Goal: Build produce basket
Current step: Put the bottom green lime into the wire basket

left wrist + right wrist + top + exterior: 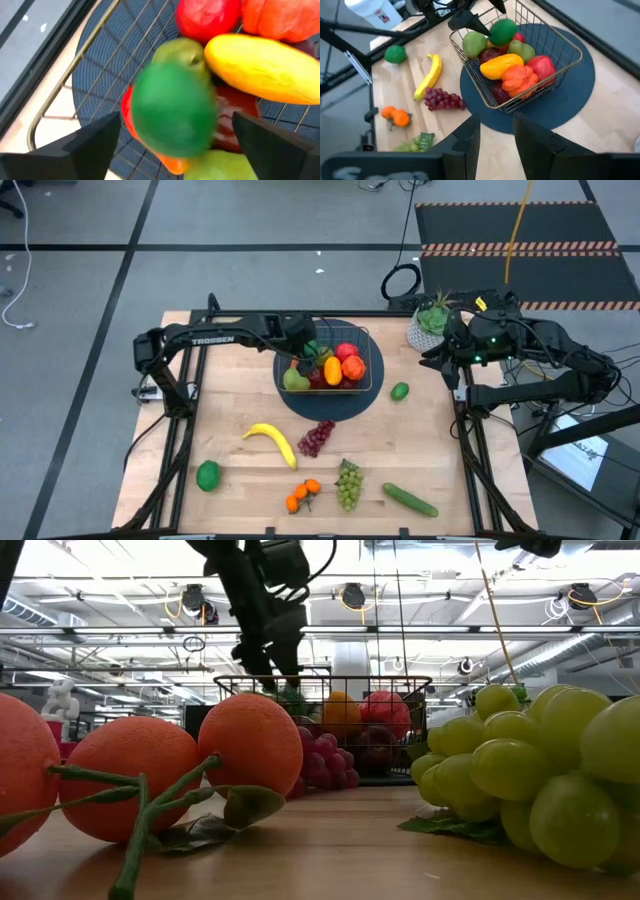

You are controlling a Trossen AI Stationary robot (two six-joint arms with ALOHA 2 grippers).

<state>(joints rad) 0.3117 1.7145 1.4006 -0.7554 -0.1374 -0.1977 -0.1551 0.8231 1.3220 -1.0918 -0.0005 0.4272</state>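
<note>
The wire basket (373,372) sits on a round dark mat (330,408) at the table's far middle. It holds a yellow mango (501,65), red apples (540,66), an orange pepper (520,80) and green pears (473,44). My left gripper (176,117) hangs open over the basket's left part, pointing steeply down. A round green fruit (172,110) shows blurred between its spread fingers, clear of both, just above the pile. My right gripper (496,135) is raised at the table's far right, fingers a little apart with nothing between them.
On the table's near half lie a banana (272,442), purple grapes (316,437), green grapes (347,483), oranges (303,496), a cucumber (410,499) and a green fruit (208,475). A small lime (399,391) lies right of the mat. A potted plant (432,320) stands far right.
</note>
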